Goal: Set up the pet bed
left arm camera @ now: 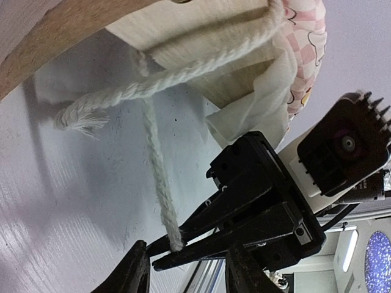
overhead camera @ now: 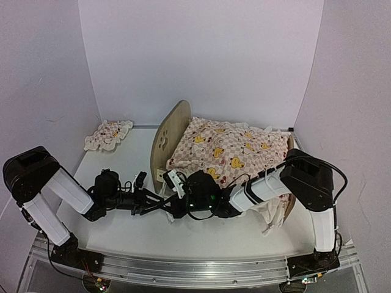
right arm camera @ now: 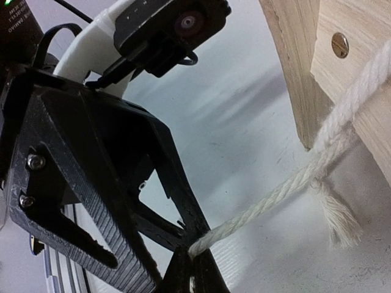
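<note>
The pet bed (overhead camera: 170, 139) stands at mid-table, its plywood headboard on the left, with the pink duck-print cover (overhead camera: 229, 149) draped over it. Two white rope ends hang from the frame's near left corner. One rope (left arm camera: 156, 162) runs down into my right gripper (right arm camera: 194, 274), which is shut on its end. The other frayed end (left arm camera: 78, 116) hangs loose. My left gripper (left arm camera: 186, 278) is open, and its fingers (left arm camera: 131, 271) straddle the right gripper's tips and the pinched rope end. Both grippers meet low in front of the headboard (overhead camera: 165, 206).
The small ruffled pillow (overhead camera: 109, 134) lies at the back left by the wall. White walls close in the back and sides. A loose fold of the cover (overhead camera: 272, 213) hangs at the bed's near right, next to the right arm.
</note>
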You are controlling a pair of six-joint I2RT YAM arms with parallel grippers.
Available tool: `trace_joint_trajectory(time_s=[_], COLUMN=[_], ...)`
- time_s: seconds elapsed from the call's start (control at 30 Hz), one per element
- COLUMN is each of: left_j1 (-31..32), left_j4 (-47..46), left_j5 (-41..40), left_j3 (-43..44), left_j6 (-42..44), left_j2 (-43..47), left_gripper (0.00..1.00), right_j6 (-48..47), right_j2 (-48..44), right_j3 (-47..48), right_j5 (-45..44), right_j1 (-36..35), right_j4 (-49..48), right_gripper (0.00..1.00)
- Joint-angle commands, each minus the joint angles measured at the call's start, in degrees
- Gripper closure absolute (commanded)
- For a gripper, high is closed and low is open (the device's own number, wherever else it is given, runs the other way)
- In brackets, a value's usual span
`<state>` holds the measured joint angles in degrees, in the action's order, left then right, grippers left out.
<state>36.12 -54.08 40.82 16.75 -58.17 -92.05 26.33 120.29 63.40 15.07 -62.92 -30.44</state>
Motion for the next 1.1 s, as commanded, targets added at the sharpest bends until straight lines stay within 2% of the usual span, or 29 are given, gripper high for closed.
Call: trace_joint_trajectory(time_s=[0.0,0.13,0.3,0.4,0.47,0.57,0.63,0.73,0.8,0.9,1.07], left_j1=[0.80,0.87,0.83,0.99,1.83,1.86,1.69,1.42,1.01,-0.24,-0.87], left_j4=[-5.77,-5.72,-5.76,-5.77,-5.75,-5.82,-5.43,-3.90,-3.48,-2.79,-0.18], left_j5=[-1.32,-2.84,-5.68,-6.03,-5.12,-4.88,-5.42,-4.69,-3.88,-2.72,-2.43], left_j3=[2.23,1.99,0.91,0.94,2.07,2.09,1.36,1.33,1.36,0.76,1.20], left_j6=[-0.85,-0.80,-1.32,-1.44,-1.42,-0.77,0.55,2.28,2.77,3.54,4.88], left_j2=[-1.35,-1.82,-1.61,-1.32,-2.33,-1.69,-0.15,0.68,0.59,1.25,3.20], left_gripper=[0.64,0.67,0.61,0.61,0.65,0.79,0.91,1.00,1.00,1.00,1.00], right_j6=[-4.52,-5.68,-7.29,-7.68,-7.77,-7.46,-6.89,-5.08,-3.27,-1.67,-7.89], right_j2=[-3.99,-4.60,-5.60,-5.65,-5.24,-5.04,-5.91,-8.83,-12.20,-15.33,-9.82], right_j3=[1.53,1.23,0.35,0.44,1.14,2.34,2.21,0.35,-1.93,-4.68,1.41], right_j5=[0.13,-1.74,-2.87,-3.99,-4.69,-7.09,-9.61,-11.69,-13.67,-19.22,-26.69], right_j1=[-3.47,-4.10,-5.11,-5.45,-5.55,-5.72,-5.77,-5.90,-5.99,-5.99,-6.06], right_j4=[-1.50,-1.32,-1.30,-1.38,-1.34,0.08,2.04,6.42,9.36,12.11,16.97], right_gripper=[0.96,0.95,0.95,0.95,0.94,0.92,0.85,0.73,0.65,0.59,0.63])
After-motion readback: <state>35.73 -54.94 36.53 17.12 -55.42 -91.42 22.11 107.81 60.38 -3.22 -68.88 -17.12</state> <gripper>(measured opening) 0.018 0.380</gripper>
